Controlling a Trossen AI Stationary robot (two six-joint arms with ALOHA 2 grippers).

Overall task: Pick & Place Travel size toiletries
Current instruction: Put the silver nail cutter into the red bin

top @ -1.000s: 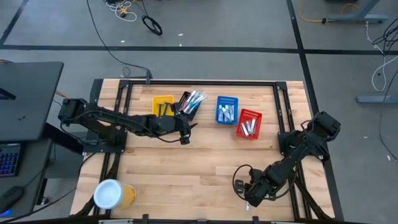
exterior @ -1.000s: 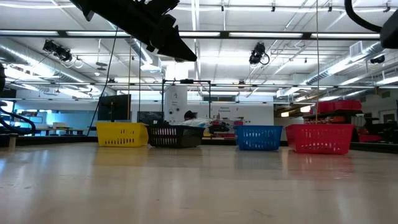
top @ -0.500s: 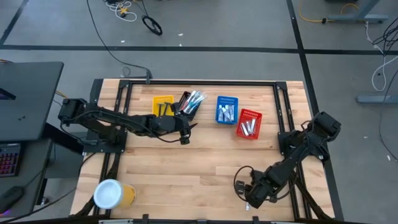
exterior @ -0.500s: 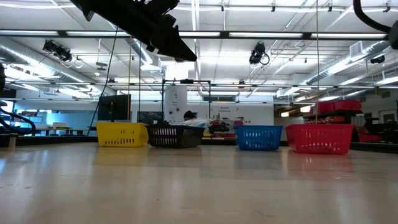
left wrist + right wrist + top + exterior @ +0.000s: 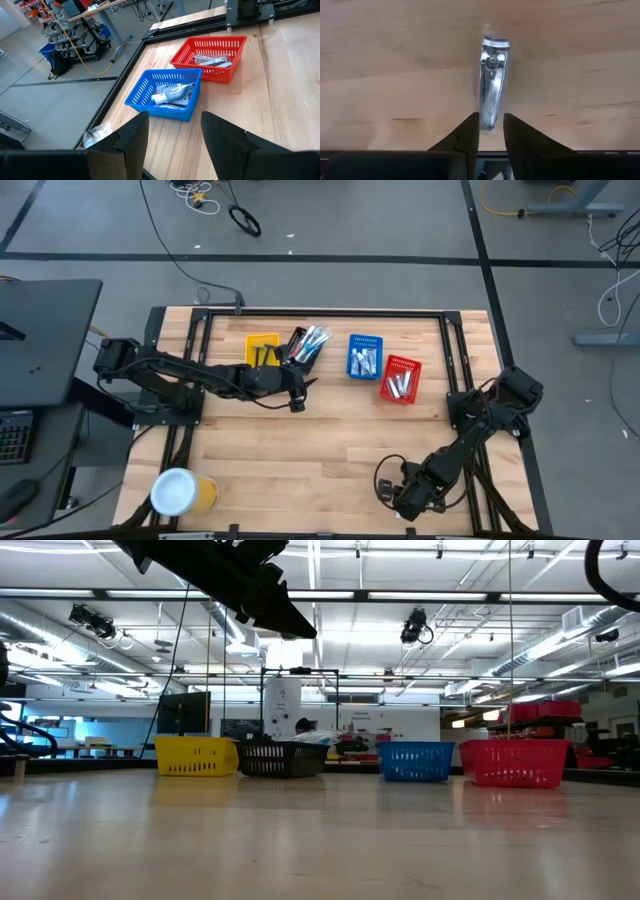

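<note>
Largely complete: the four baskets along the far edge of the surface (image 5: 330,450) already hold toiletries, with tubes in the blue basket (image 5: 165,95) and nail clippers in the red basket (image 5: 212,57). One item appears outstanding, a silvery nail clipper (image 5: 491,102) lying on the wood at the near right. The right claw (image 5: 491,131) sits low over its end, fingers narrowly apart, seemingly not yet clamped. The left claw (image 5: 172,135) hangs spread and empty near the black basket (image 5: 305,345).
</note>
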